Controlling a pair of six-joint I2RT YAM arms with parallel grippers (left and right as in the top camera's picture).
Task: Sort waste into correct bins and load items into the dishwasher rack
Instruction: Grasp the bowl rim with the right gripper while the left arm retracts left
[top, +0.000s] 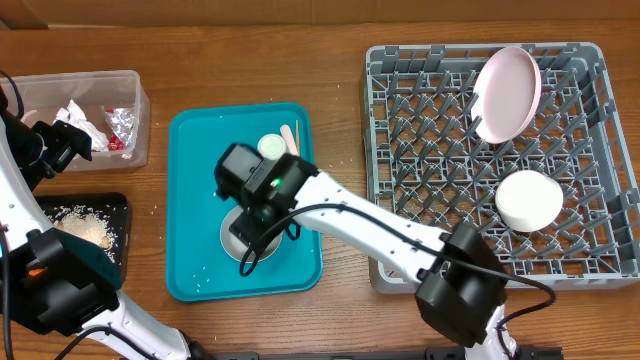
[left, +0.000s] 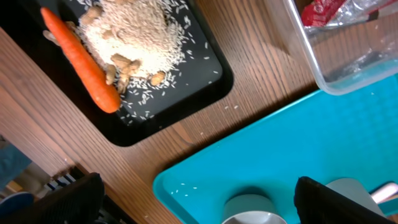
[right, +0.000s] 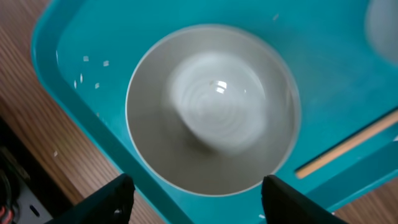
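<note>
Bowl (right: 213, 109) on the teal tray (right: 74, 37), with the right gripper (right: 198, 190) over it.
In the right wrist view the white bowl fills the middle of the frame, somewhat blurred. The fingers (right: 109, 202) show at the lower edge, spread apart, one at each side of the bowl's lower rim. Nothing is pinched, and I cannot tell whether they touch it. A stick (right: 345, 143) lies on the tray at right, just beside the bowl. The left gripper (left: 199, 202), at the lower edge of its frame, has its fingers spread wide and empty to the left of the teal tray. The black tray (left: 205, 74) with rice (left: 134, 31) and carrot (left: 81, 59) lies at upper left.
</note>
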